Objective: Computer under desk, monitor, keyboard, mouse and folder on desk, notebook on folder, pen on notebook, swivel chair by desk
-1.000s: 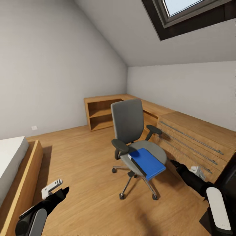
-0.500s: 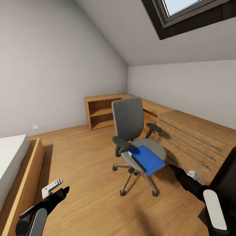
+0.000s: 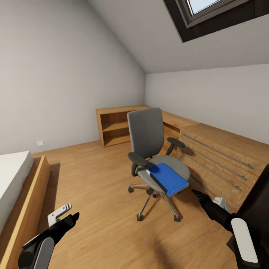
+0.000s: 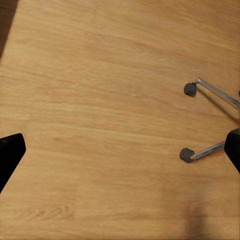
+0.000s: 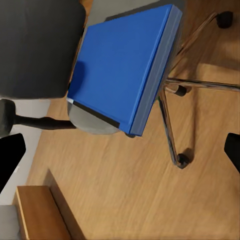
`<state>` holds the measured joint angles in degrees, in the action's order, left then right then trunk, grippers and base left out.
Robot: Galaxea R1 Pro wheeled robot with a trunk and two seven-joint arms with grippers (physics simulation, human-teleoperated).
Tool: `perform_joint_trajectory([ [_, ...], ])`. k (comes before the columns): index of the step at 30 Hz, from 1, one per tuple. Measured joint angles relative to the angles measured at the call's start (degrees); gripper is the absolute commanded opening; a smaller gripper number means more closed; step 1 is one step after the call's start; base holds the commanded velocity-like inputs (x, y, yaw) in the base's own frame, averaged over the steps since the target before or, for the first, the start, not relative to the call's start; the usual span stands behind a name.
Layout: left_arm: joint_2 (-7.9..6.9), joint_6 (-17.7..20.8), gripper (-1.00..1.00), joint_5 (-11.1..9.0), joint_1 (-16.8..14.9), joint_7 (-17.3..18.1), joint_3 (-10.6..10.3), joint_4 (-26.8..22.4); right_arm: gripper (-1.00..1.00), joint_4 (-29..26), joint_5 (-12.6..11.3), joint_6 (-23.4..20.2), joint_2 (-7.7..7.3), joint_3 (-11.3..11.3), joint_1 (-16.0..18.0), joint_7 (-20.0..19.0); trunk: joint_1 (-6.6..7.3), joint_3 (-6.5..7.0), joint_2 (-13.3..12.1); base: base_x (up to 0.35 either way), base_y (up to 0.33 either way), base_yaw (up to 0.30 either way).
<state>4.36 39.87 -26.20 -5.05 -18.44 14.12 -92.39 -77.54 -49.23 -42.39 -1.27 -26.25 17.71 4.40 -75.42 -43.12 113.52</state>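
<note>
The swivel chair (image 3: 145,139), with grey back and seat and black armrests, stands mid-floor on its chrome base (image 3: 157,203). The bright-blue folder (image 3: 169,178) lies on its seat, jutting past the front edge; the right wrist view shows the folder (image 5: 122,62) from above, dark spine toward the seat's rim. My right gripper (image 3: 208,198) hovers open just right of the chair, short of the folder, and nothing sits between its fingertips (image 5: 10,162). My left gripper (image 3: 64,217) hangs open low at the left over bare floor, with two chair castors (image 4: 186,154) ahead of it.
Light wooden low cabinets (image 3: 220,157) run along the right wall and into the far corner (image 3: 114,129). A bed (image 3: 15,183) with a wooden frame lies at the left. A black-framed skylight (image 3: 216,15) sits in the sloped ceiling. Plank floor (image 3: 97,179) surrounds the chair.
The whole picture has shifted slightly, so the camera moved. My right gripper now sits a little lower and nearer the chair's front. The left gripper and the folder are unchanged.
</note>
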Motion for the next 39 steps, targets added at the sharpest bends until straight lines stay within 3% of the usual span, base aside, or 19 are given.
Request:
perform_joint_trajectory([
  [7, 0.0, 0.0, 1.0, 0.0, 0.0, 0.0, -0.3, 0.0, 1.0, 0.1, 0.0, 0.4, -0.04, -0.1, 0.0, -0.2, -1.54, -1.26, 2.8, 0.0, 0.0, 0.0],
  [13, 0.61, 0.0, 1.0, 0.0, 0.0, -0.2, -1.3, 0.3, 1.0, 0.9, -0.3, 1.3, -0.17, 0.0, 0.0, -3.0, -2.86, -2.33, 5.2, 0.0, 0.0, 0.0],
  [26, 1.26, 0.0, 1.0, 0.1, 0.0, -0.3, -3.3, 0.4, 1.0, 12.3, -0.7, 2.0, -1.47, 0.1, 0.4, -11.3, -5.71, -4.67, 10.4, 0.0, 0.0, 0.0],
  [31, 1.3, 0.0, 1.0, 0.1, 0.0, -0.3, -4.0, 0.5, 1.0, 13.5, -0.6, 2.7, -1.57, 0.1, 0.5, -12.1, -6.81, -5.57, 12.4, 0.0, 0.0, 0.0],
  [32, 1.31, 0.0, 1.0, 0.1, 0.0, -0.3, -4.3, 0.6, 1.0, 13.8, -0.6, 5.9, -1.4, 0.2, 0.6, -12.4, -7.03, -5.75, 12.8, 0.0, 0.0, 0.0],
  [36, 1.32, 0.0, 1.0, 0.1, 0.0, -0.4, -4.6, 0.6, 1.0, 13.9, -0.5, 10.0, -1.28, 0.4, 0.6, -12.4, -7.91, -6.46, 14.4, 0.0, 0.0, 0.0],
  [38, 1.32, 0.0, 1.0, 0.1, 0.0, -0.4, -5.0, 0.6, 1.0, 13.9, -0.4, 14.4, -1.16, 0.9, 0.6, -12.4, -8.35, -6.82, 15.2, 0.0, 0.0, 0.0],
  [39, 1.32, 0.0, 1.0, 0.1, 0.0, -0.5, -5.2, 0.6, 1.0, 14.0, -0.4, 19.3, 0.05, 2.0, 0.7, -12.3, -8.57, -7.0, 15.6, 0.0, 0.0, 0.0],
])
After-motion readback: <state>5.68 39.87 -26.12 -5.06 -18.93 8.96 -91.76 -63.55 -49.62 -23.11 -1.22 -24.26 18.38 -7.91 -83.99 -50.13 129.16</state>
